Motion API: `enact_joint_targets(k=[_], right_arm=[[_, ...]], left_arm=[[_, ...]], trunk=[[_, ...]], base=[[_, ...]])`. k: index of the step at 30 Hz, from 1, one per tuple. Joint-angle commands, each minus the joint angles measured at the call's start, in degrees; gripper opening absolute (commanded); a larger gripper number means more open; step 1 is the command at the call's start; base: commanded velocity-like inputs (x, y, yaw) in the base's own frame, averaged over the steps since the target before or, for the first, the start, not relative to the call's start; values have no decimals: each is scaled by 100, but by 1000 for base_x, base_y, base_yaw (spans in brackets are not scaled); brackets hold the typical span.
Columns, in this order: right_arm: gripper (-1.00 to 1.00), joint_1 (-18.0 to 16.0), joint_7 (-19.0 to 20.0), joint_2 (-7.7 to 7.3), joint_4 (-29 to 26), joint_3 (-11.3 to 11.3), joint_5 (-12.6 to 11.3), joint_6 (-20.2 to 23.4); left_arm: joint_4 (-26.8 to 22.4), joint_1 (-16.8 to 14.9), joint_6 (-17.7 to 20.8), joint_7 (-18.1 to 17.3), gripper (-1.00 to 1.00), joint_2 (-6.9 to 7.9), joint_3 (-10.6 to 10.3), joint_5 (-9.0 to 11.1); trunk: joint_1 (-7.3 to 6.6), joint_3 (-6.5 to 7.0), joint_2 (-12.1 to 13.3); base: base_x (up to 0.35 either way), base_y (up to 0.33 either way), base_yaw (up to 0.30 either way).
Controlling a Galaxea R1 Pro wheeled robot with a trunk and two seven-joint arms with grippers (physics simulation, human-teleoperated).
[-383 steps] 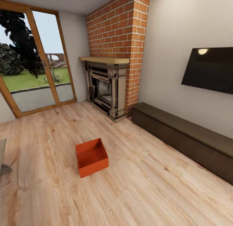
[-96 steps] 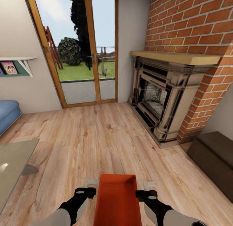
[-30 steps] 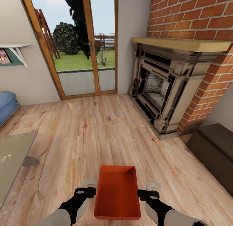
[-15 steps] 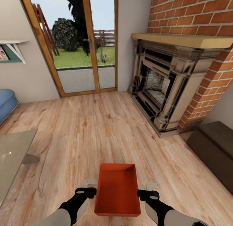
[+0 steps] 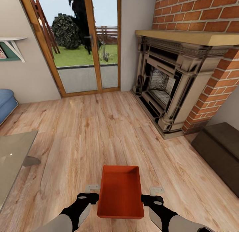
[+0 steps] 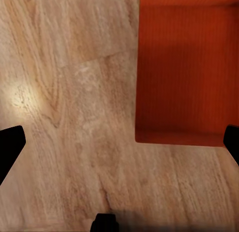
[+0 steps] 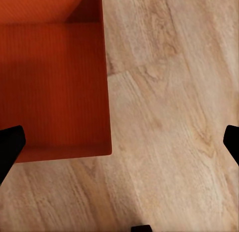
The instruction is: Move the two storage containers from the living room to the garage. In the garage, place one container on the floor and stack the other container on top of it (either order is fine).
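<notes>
One orange-red open-top storage container (image 5: 121, 192) sits on the light wood-plank floor (image 5: 99, 132) of the living room, low in the head view and empty. My left gripper (image 5: 90, 193) is beside its left wall and my right gripper (image 5: 153, 194) beside its right wall. In the left wrist view the left gripper (image 6: 119, 147) is open, with the container (image 6: 189, 72) and its side wall showing between the spread fingers. In the right wrist view the right gripper (image 7: 119, 144) is open the same way over the container (image 7: 50, 77). Neither gripper holds anything.
A brick fireplace (image 5: 166, 85) stands ahead on the right, with a dark low bench (image 5: 219, 152) nearer along the right wall. A glass table (image 5: 13, 155) and a blue sofa (image 5: 5, 104) are at the left. Glass doors (image 5: 83, 42) close the far wall.
The whole view has shifted, so the camera moved. The container now shows a little farther forward between the grippers, its near wall further from the lower frame edge. Both grippers stay open.
</notes>
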Motion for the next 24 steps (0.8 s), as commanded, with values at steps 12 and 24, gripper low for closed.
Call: enact_joint_targets(k=[12, 24], right_arm=[[100, -3, -19, 1, 2, 48, -65, -28], [100, -3, -19, -13, 2, 49, -64, -30]], left_arm=[[2, 0, 53, 16, 100, -3, 18, -22], [-7, 0, 21, 16, 100, -2, 36, -27]], trunk=[[0, -116, -3], [0, -225, -3]], base=[[0, 0, 0], [0, 0, 0]])
